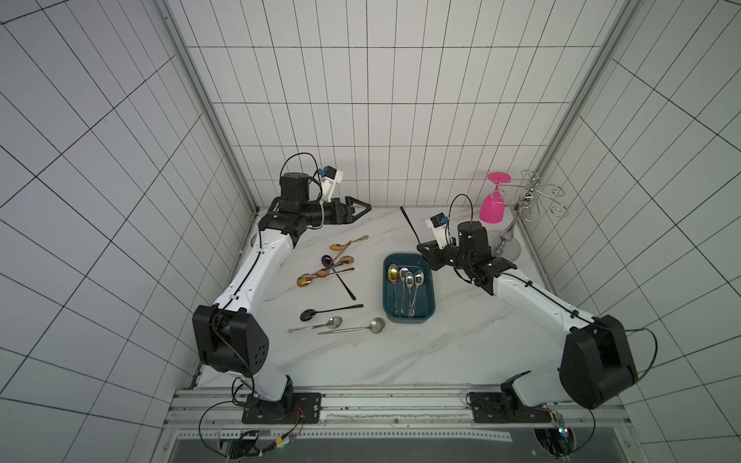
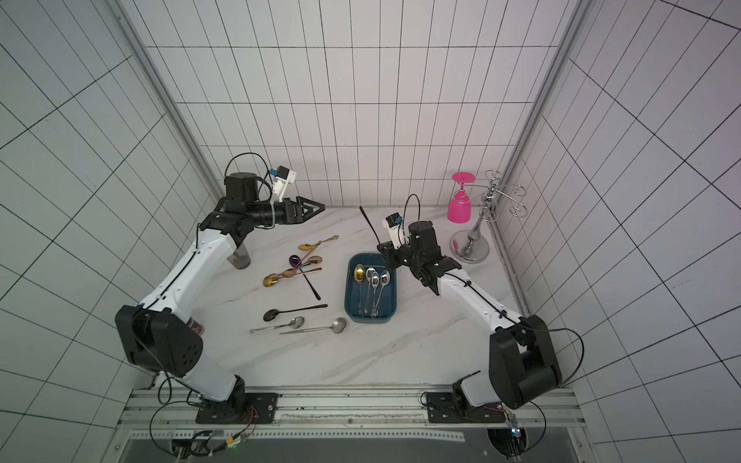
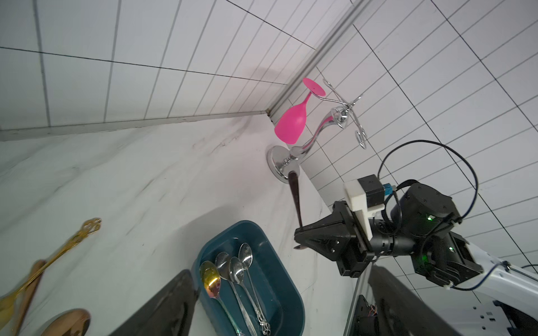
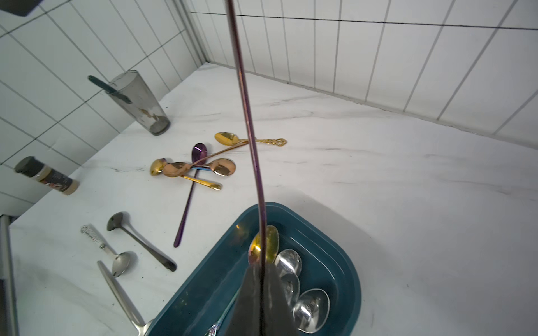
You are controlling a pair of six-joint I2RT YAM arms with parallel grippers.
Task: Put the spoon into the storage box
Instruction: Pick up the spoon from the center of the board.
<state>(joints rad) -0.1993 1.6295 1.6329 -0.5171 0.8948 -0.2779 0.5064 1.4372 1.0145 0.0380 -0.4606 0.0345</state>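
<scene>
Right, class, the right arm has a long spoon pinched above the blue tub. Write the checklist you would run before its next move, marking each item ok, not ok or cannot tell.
1. Grip: right gripper shut on the long spoon: ok.
2. Position: that gripper is above the storage box: ok.
3. Spoon attitude: handle points steeply up, not level for laying down: not ok.
4. Room: four spoons lie towards one side, bare floor beside them: ok.
5. Other arm: left gripper open, well away from the box: ok.
6. Spoon shorter than the box: cannot tell.
</scene>
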